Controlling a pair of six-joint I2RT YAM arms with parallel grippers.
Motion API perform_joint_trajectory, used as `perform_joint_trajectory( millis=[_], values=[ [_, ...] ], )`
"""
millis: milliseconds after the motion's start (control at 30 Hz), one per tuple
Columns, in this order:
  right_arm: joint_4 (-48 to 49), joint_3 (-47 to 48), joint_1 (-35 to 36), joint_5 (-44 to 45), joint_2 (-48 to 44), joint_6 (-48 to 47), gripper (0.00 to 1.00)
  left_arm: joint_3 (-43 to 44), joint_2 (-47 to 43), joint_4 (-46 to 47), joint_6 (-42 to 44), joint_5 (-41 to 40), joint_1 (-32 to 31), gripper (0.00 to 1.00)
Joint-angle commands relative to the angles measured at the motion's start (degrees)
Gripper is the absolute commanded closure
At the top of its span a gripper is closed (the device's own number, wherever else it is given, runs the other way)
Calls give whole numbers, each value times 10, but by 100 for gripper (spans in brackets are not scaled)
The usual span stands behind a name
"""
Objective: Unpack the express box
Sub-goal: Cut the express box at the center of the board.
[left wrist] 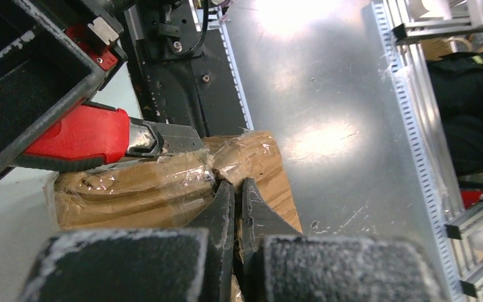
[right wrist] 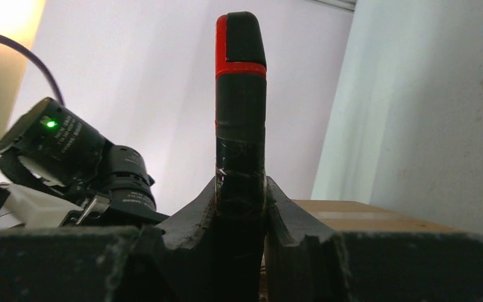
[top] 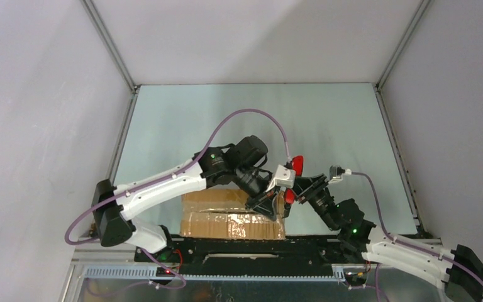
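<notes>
The express box (top: 226, 217), brown cardboard with wrinkled clear tape along its seam, lies at the near edge of the table. My left gripper (top: 265, 202) is shut, its tips (left wrist: 238, 185) resting on the taped seam of the box (left wrist: 138, 195) near its right end. My right gripper (top: 302, 189) is shut on a red and black utility knife (right wrist: 241, 94), with the jaws (right wrist: 241, 189) clamped on the handle. The knife's metal blade end (left wrist: 163, 139) lies against the box top, just right of my left fingertips. The box contents are hidden.
A black rail and metal frame (top: 245, 248) run along the near side, right in front of the box. White walls enclose the pale table (top: 258, 119) on three sides. Purple cables (top: 226, 123) loop over the arms. The left wrist camera (right wrist: 75, 151) sits close to the knife.
</notes>
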Motion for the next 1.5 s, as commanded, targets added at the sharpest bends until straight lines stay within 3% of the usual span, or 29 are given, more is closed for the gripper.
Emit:
perform_joint_trajectory(
  millis=[0, 367, 667, 800, 933, 1100, 1200, 1300, 1367, 1467],
  values=[
    [-161, 60, -3, -49, -12, -61, 100, 63, -17, 28, 75, -65, -17, 100],
    [-107, 79, 15, -61, 87, -51, 100, 93, -41, -24, 139, -154, -70, 100],
    [-88, 81, 22, -58, 126, -38, 100, 128, -44, -56, 171, -203, -110, 100],
    [-81, 79, 23, -56, 121, -38, 100, 105, -53, -51, 169, -203, -111, 100],
    [-129, 80, 19, -35, 73, -40, 100, 89, -69, -48, 172, -241, -110, 100],
    [-234, 105, -7, -17, 10, -51, 100, 60, -102, -12, 226, -389, -110, 100],
    [-261, 127, -32, -31, -3, -65, 100, 33, -132, 27, 257, -431, -107, 100],
    [-287, 144, -49, -33, -21, -80, 100, 18, -148, 30, 263, -402, -87, 100],
    [-317, 159, -64, -34, -39, -89, 100, 17, -150, 34, 219, -339, -55, 100],
    [-362, 174, -74, -24, -74, -103, 100, 2, -146, 29, 178, -308, -41, 99]
  ],
)
